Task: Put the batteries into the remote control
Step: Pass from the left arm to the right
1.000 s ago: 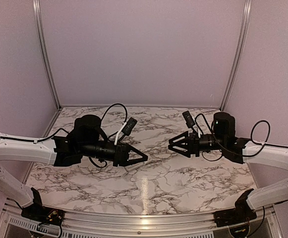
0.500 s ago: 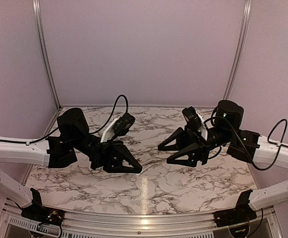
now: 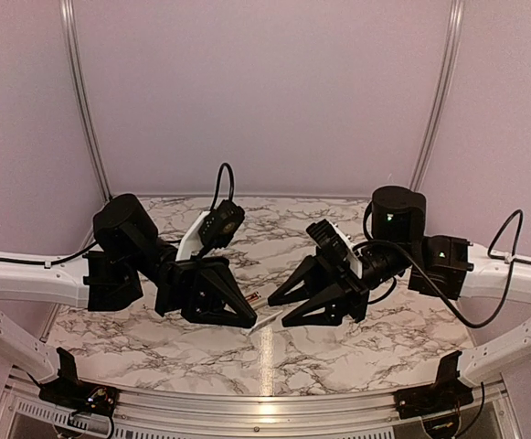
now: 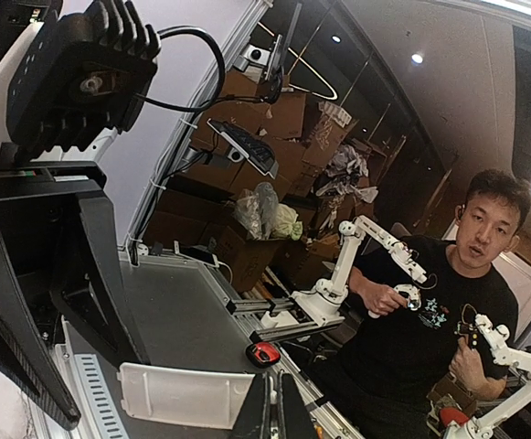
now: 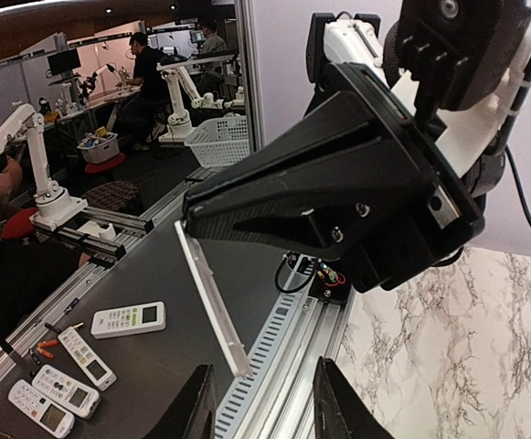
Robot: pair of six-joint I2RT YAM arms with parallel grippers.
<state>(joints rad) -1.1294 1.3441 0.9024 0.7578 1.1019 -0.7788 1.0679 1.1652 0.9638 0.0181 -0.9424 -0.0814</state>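
My left gripper [image 3: 251, 322] is shut on one end of a thin white plastic plate [image 3: 267, 319] and holds it above the table's front middle. The left wrist view shows the plate [image 4: 187, 395] flat-on, nipped at its right edge. I cannot tell whether it is part of the remote control. My right gripper [image 3: 278, 313] faces the left one, open. In the right wrist view the plate [image 5: 212, 302] is edge-on, and its free end hangs just ahead of the spread fingers [image 5: 196, 407], touching neither. A white remote control shows on the marble, behind the gripper tips.
The marble table [image 3: 356, 343] ends at an aluminium rail [image 5: 288, 361] at the near edge. Beyond it, on a dark bench [image 5: 146, 274], lie several white handsets [image 5: 130, 319] with greenish displays. A red and black object [image 4: 263, 354] sits by the rail.
Both arms have swung forward and to the left, bringing the grippers tip to tip. The right gripper's jaws have narrowed. The left gripper has kept hold of the white plate.
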